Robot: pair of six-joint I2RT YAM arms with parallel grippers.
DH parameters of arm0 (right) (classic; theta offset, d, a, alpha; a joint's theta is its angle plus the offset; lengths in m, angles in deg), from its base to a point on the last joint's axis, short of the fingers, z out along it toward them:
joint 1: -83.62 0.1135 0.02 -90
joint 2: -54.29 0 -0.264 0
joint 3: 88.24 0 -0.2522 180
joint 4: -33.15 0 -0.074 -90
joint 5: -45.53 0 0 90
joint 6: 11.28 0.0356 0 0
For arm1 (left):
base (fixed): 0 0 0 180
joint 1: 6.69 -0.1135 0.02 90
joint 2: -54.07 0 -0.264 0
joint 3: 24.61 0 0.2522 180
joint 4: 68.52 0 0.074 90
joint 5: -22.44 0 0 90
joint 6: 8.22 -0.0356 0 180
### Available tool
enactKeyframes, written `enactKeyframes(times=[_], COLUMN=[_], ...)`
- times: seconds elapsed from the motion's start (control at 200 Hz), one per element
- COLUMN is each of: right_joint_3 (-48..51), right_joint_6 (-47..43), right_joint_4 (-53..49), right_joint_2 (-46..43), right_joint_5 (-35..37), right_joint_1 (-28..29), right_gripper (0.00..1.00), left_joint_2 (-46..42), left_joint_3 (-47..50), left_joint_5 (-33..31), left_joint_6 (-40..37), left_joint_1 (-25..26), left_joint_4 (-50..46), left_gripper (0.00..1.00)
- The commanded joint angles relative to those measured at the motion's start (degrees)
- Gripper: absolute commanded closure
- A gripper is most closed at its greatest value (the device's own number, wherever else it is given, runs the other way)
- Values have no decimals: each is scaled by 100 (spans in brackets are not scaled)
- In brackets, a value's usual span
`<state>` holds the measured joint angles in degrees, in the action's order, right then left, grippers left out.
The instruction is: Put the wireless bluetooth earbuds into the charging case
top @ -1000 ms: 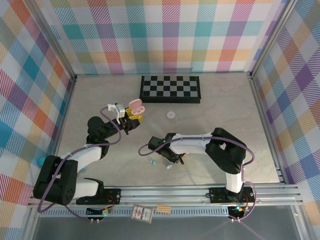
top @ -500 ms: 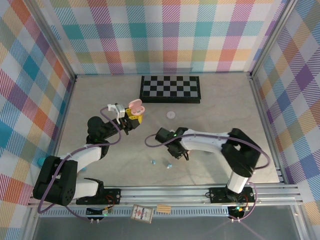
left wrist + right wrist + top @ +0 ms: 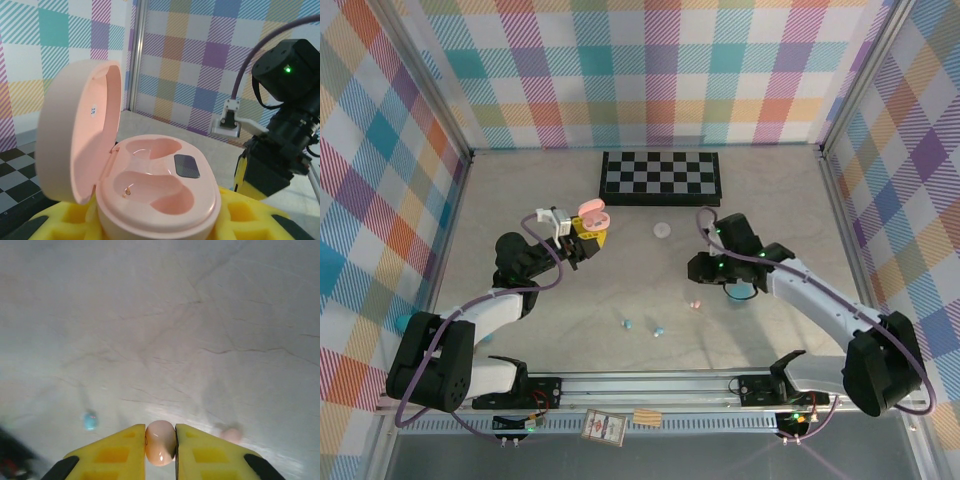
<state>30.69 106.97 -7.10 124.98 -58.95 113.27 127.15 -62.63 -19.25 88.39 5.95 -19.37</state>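
Pink earbud (image 3: 160,442) sits pinched between the right jaws, their yellow pads (image 3: 117,452) pressed on either side of it, over the bench (image 3: 200,315). Just to its right in the wrist view, a loose pink bud (image 3: 230,434) lies on the bench. The left jaws clamp an open pink case (image 3: 157,200), lid tilted up and hollows facing upward, near the chessboard (image 3: 660,177). Toward the near edge, between the arms, lie a teal bud (image 3: 628,324) and a second teal bud (image 3: 658,331), close together.
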Motion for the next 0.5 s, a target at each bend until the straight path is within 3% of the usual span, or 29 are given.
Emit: enactKeyframes(times=[0.0, 0.28, 0.495], right_joint_3=[138, 572, 808], right_joint_6=[590, 1672, 2438], right_joint_4=[565, 1485, 2099], right_joint_2=[-214, -339, -219], right_joint_5=[-1538, -2992, -3496], right_joint_1=[-329, -1147, -1408], right_gripper=[80, 81, 82], left_joint_2=[-151, -360, -412], left_joint_3=[-146, -202, -244], left_joint_5=[-28, -145, -294], left_joint_6=[-115, -579, -784], left_joint_1=[123, 527, 937], left_joint_4=[94, -615, -876], left_gripper=[71, 71, 71])
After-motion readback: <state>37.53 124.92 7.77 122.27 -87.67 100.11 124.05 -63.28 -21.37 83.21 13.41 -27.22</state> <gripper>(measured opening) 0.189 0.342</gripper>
